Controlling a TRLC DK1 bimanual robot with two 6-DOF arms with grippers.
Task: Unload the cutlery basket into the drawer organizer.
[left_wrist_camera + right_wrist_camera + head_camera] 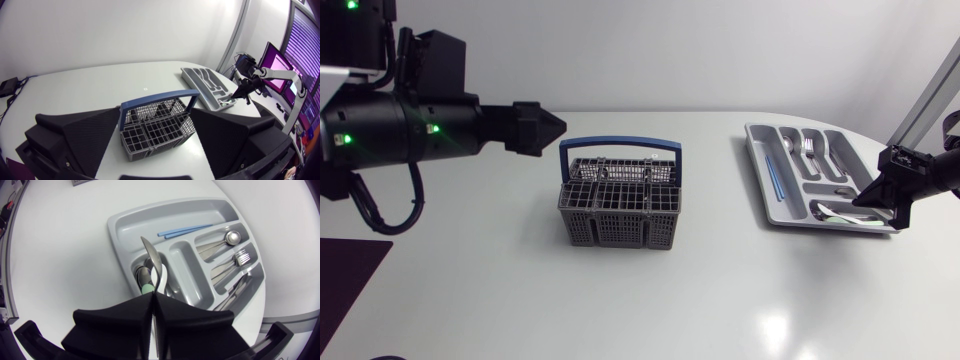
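The grey cutlery basket (618, 208) with a blue handle stands mid-table; no cutlery shows above its grid. My left gripper (548, 127) hangs open behind and left of it; in the left wrist view the basket (155, 131) lies ahead, between the wide-spread fingers (87, 135). The grey drawer organizer (760, 175) lies at the right. My right gripper (152, 297) is shut on a knife (149, 255), whose blade points out over the organizer's (120, 227) end compartment. Spoons (227, 237), forks (240, 257) and blue sticks (185, 230) fill other compartments.
A dark purple mat (345, 285) lies at the table's front left corner. The organizer sits close to the table's rounded right edge. Bare white tabletop (720, 290) stretches between basket and organizer and along the front.
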